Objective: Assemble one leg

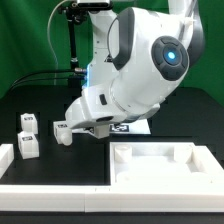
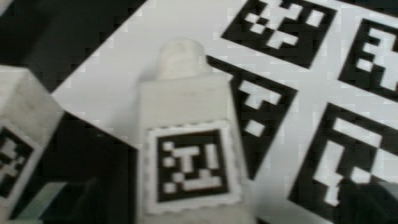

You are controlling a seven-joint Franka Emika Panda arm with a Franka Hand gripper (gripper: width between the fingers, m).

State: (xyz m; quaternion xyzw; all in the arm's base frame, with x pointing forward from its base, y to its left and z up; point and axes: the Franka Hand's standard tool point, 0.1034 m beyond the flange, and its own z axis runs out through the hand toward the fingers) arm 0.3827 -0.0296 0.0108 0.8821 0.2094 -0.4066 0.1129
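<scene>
My gripper (image 1: 72, 126) hangs low over the black table, left of the middle in the exterior view. It is open at one leg (image 1: 62, 131), a small white post that sticks out toward the exterior view's left. In the wrist view this leg (image 2: 185, 130) fills the middle, with its square tag toward the camera and its rounded end pointing away. My own fingers do not show clearly there. Two more legs stand on the table at the exterior view's left, one (image 1: 29, 121) farther back and one (image 1: 28, 146) nearer.
The marker board (image 1: 128, 128) lies under the arm and shows its tags in the wrist view (image 2: 311, 45). The large white tabletop (image 1: 160, 160) lies at the front right. A white rimmed edge (image 1: 8, 156) runs along the front left. Another white tagged piece (image 2: 18, 140) is beside the leg at the gripper.
</scene>
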